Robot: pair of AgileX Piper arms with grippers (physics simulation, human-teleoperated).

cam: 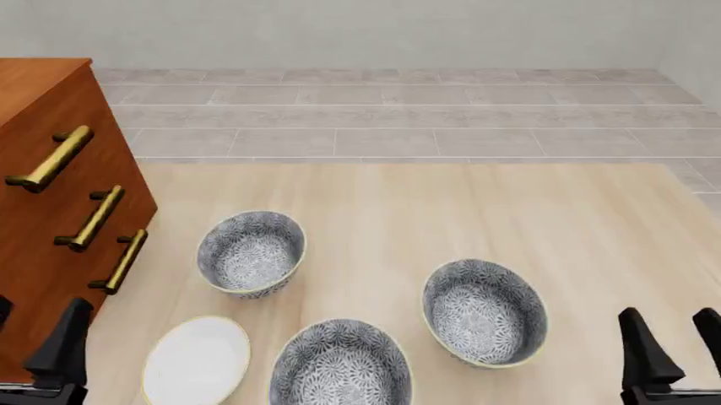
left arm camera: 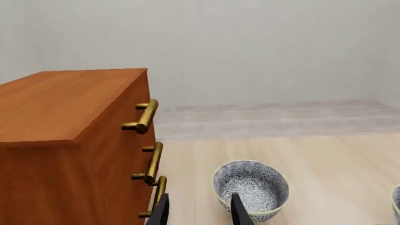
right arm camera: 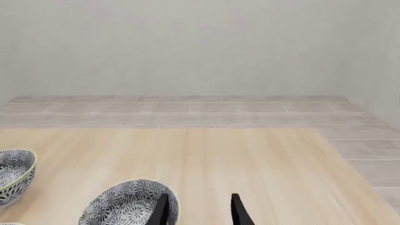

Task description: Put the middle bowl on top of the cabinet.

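- All three views are bright and evenly lit, with soft diffuse light and no visible lamp.
- Shadows are faint: only slight darkening under the bowls [cam: 252,253] on the table [cam: 451,211] in the front view.
- The cabinet [left arm camera: 69,140] top reads lighter than its front face in the left wrist view, so the light comes mostly from above.
- The brass handles [left arm camera: 145,117] carry small pale highlights; there is no harsh glare.
- Everything is sharp from near to far, with no motion blur.
- Straight lines stay straight at the edges; the floor tiles [cam: 394,110] show no bending.
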